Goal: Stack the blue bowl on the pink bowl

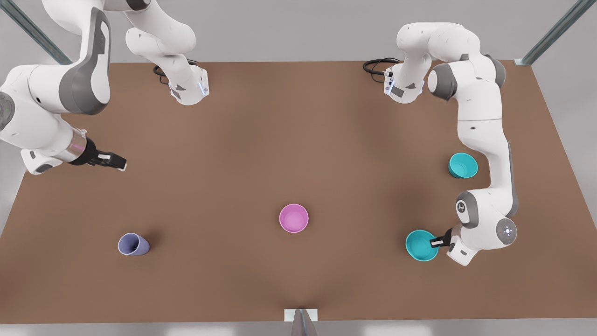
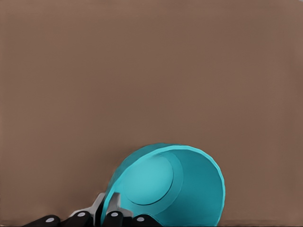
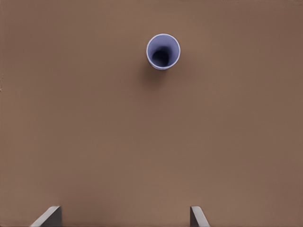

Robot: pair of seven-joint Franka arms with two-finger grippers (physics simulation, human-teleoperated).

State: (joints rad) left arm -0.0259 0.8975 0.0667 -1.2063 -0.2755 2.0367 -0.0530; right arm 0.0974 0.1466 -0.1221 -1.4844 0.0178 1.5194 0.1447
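Fingers (image 2: pixel 113 218) of the left gripper (image 1: pixel 437 241) pinch the rim of the blue bowl (image 1: pixel 421 245), one inside and one outside, at the front view's right of the brown table (image 1: pixel 298 116). Well apart, the pink bowl (image 1: pixel 294 218) sits mid-table. The right gripper (image 1: pixel 122 163) waits with jaws spread wide above bare table.

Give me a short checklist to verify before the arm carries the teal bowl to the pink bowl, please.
1. Left gripper closed on rim of the near blue bowl: ok; the left wrist view shows fingers on both sides of the wall.
2. Bowl lifted off the table: cannot tell.
3. Pink bowl upright and empty: ok.
4. Path between the two bowls free: ok.
5. Right gripper open, waiting, far from the path: ok.
6. Second teal bowl and lavender cup out of the way: ok.
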